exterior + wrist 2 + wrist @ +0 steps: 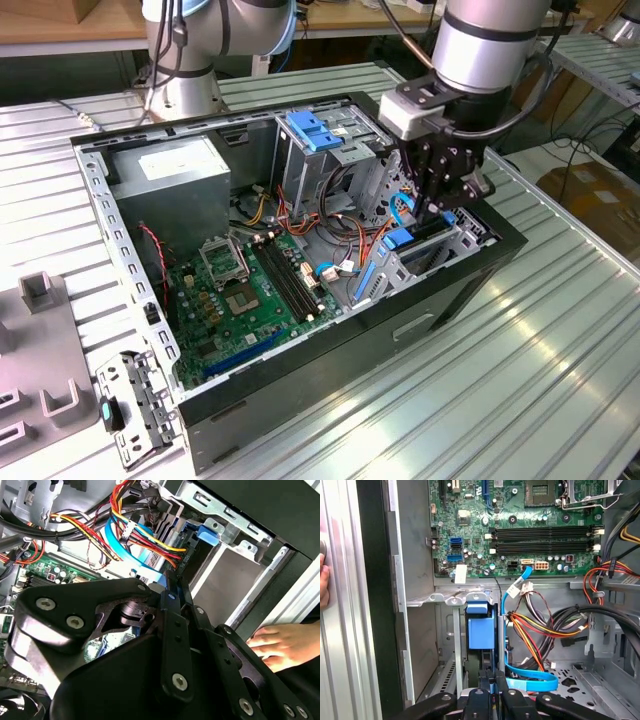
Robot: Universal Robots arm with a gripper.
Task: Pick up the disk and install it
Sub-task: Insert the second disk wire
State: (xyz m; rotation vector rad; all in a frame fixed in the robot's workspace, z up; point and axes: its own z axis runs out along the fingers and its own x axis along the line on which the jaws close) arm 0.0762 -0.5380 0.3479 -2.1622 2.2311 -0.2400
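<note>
The disk (481, 627) stands edge-on in the drive bay (455, 250) at the front corner of the open computer case (330, 370). Its blue plastic rail end (400, 238) faces up out of the slot. My gripper (440, 212) hangs straight over that slot. In both wrist views its black fingers (172, 630) lie together, with the gripper's tips (492, 682) just behind the disk's blue end. Nothing is held between them. Whether the tips touch the disk is not visible.
A person's hand (280, 642) rests on the table top beside the case. Bundled cables (545, 625) and a pale blue flat cable (530, 682) crowd the bay's inner side. The motherboard (240, 290), grey power supply box (175, 170) and blue latch plate (315, 130) are in the case.
</note>
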